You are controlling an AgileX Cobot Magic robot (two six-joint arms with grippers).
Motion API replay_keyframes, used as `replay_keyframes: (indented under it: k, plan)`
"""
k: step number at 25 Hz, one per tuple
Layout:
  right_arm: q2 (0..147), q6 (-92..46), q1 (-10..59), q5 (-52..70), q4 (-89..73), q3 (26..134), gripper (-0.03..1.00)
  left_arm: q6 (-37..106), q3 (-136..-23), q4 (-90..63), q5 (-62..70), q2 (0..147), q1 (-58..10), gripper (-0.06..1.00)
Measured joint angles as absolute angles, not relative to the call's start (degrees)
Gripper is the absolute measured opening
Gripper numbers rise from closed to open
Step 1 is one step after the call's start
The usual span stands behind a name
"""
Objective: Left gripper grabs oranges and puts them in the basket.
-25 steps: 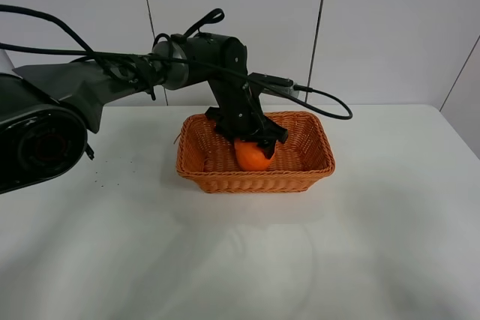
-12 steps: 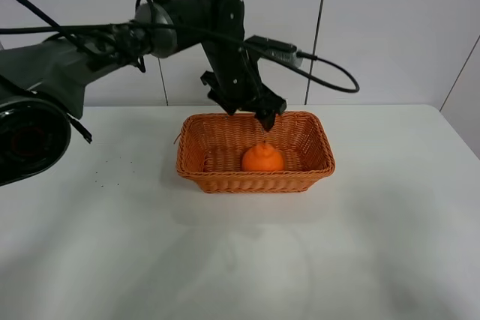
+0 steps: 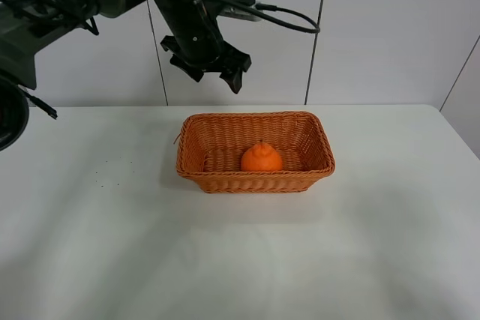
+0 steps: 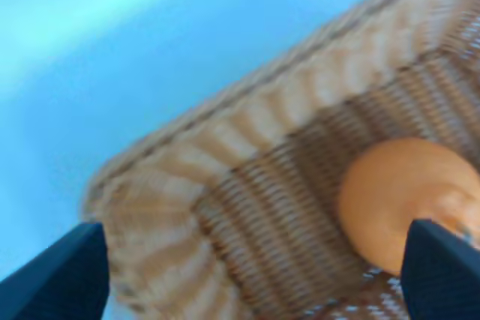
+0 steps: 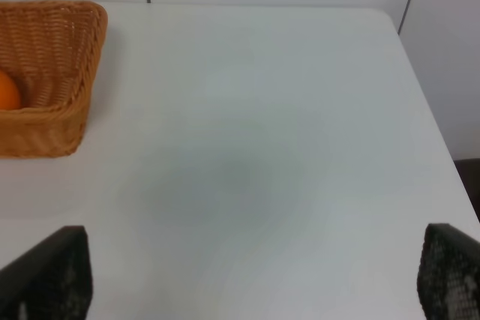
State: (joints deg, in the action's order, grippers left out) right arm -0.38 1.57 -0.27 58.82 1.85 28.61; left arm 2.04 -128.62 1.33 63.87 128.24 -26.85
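The orange (image 3: pixel 262 158) lies inside the wicker basket (image 3: pixel 196 148) at the table's middle back. My left gripper (image 3: pixel 212 67) hangs open and empty well above the basket's back left corner, in front of the wall. Its blurred wrist view looks down on the orange (image 4: pixel 397 200) and a basket corner (image 4: pixel 172 185), with both fingertips at the picture's edges. My right gripper (image 5: pixel 255 279) is open and empty over bare table to the right of the basket (image 5: pixel 82 73); it is out of the exterior view.
The white table (image 3: pixel 247 252) ends at the right edge (image 5: pixel 427 110), with a wall of white panels (image 3: pixel 390 28) behind. The left arm's black cable (image 3: pixel 289 20) loops in the air above the basket.
My left gripper let go of the orange in the basket, then rose and moved back left, away from it. The orange stays in the basket.
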Motion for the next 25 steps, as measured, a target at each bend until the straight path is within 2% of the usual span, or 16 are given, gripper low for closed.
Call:
replay_keyframes:
  k: [15, 20, 25]
  plan:
    - [-0.38, 1.57, -0.27, 58.82, 1.85, 28.61, 0.69, 3.44, -120.76, 1.55, 61.14, 128.24, -2.53, 0.89]
    - [-0.38, 1.57, -0.27, 58.82, 1.85, 28.61, 0.69, 3.45, -119.26, 1.55, 61.08, 128.24, 0.44, 0.89]
    - [-0.38, 1.57, -0.27, 58.82, 1.85, 28.61, 0.69, 3.45, -118.02, 1.55, 61.75, 127.33, 0.62, 0.89]
